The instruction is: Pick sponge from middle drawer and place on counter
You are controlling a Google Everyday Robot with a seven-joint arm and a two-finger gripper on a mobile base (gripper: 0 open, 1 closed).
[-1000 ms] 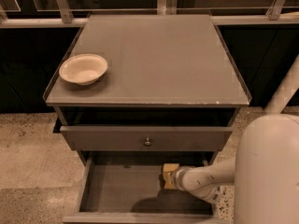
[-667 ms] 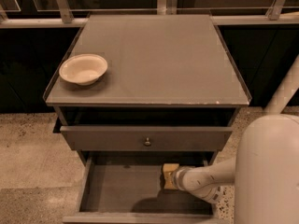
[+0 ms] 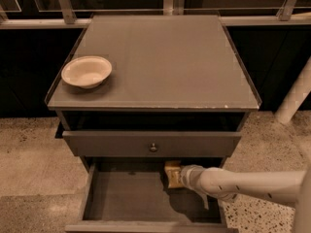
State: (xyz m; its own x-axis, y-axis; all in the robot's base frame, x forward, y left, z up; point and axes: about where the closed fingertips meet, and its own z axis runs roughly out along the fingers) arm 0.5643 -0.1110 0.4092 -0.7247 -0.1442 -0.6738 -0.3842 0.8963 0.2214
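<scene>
The middle drawer is pulled out below the counter, and its dark-grey floor shows. My arm reaches in from the right. My white gripper is low over the drawer's back, right of centre, just under the drawer front above. I cannot make out the sponge as separate from the gripper. It may be hidden there or merged with it.
A cream bowl stands at the counter's left front. A closed drawer front with a small round knob sits above the open drawer. A white post stands to the right. There is speckled floor on both sides and railings behind.
My gripper has shifted slightly back and to the left, and up from the drawer's floor. Leaving aside the sponge, which I cannot make out separately, nothing else has moved.
</scene>
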